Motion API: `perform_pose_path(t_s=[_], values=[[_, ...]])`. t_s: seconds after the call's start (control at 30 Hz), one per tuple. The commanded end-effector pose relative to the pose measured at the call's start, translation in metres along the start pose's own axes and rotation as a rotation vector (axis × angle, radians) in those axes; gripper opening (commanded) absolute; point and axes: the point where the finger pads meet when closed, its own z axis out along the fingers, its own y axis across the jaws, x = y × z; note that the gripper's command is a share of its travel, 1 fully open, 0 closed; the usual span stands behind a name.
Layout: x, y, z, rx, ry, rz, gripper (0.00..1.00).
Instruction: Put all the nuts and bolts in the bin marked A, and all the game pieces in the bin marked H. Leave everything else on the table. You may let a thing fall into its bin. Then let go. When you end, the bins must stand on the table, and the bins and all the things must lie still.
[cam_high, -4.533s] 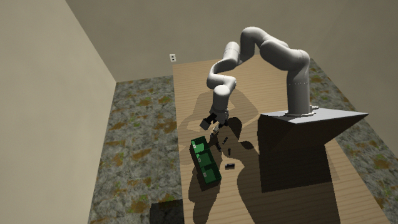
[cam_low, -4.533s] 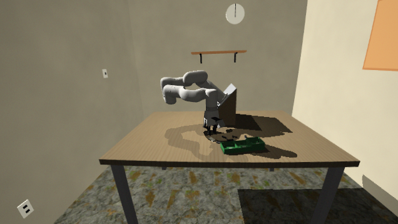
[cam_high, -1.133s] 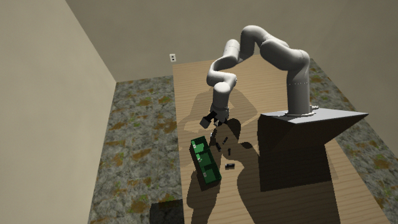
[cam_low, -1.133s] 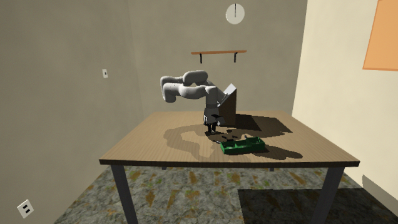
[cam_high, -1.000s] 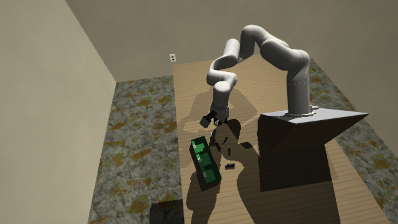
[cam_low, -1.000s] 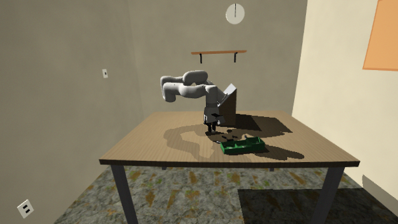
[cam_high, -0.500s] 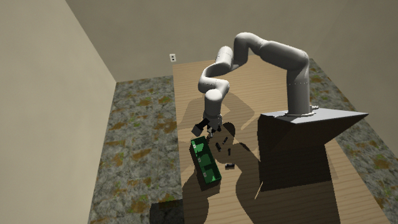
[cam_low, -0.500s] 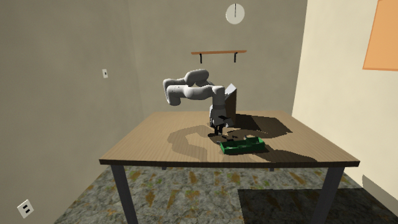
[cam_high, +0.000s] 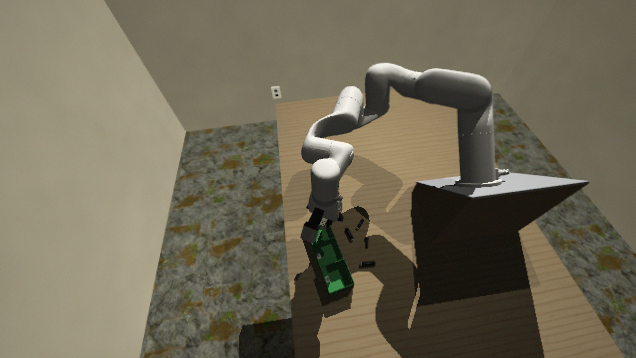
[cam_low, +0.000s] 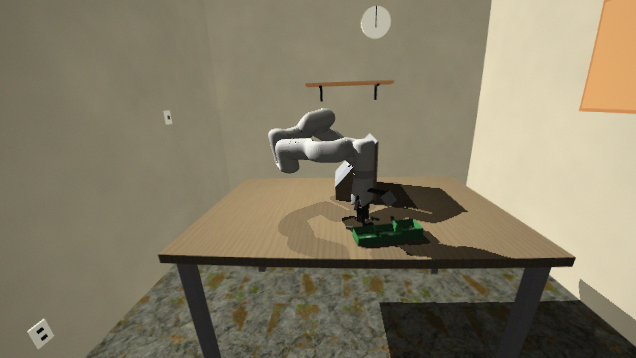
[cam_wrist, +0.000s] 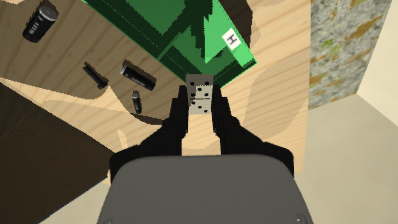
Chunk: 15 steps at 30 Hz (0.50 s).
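Note:
My gripper (cam_wrist: 199, 95) is shut on a white domino (cam_wrist: 200, 95) with black dots, held upright between the black fingers. The domino hangs just off the end of the green three-compartment bin (cam_wrist: 175, 35), by the white label H (cam_wrist: 231, 38). The bin lies near the table's side edge in the top view (cam_high: 331, 262), with the gripper (cam_high: 316, 222) over its far end. It also shows in the exterior view (cam_low: 387, 232). Loose dark parts lie on the table beside the bin: a bolt (cam_wrist: 95, 75), two small dark batteries (cam_wrist: 137, 76) and a dark cylinder (cam_wrist: 40, 23). The label A is not in view.
The arm's grey pedestal (cam_high: 470, 235) stands to the right of the bin and casts a large shadow. The table's side edge (cam_high: 287, 250) runs close beside the bin, with the floor below.

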Motion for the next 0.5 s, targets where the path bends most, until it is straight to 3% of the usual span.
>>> perform_pose_path(t_s=[0.0, 0.37, 0.43, 0.47], values=[[0.0163, 0.0069, -0.0011, 0.005, -0.003, -0.157, 0.0], [0.0163, 0.0069, -0.0011, 0.005, -0.005, -0.5, 0.0], [0.0163, 0.0069, -0.0011, 0.005, -0.005, -0.5, 0.0], [0.0163, 0.0069, -0.0011, 0.008, -0.006, -0.59, 0.0]])
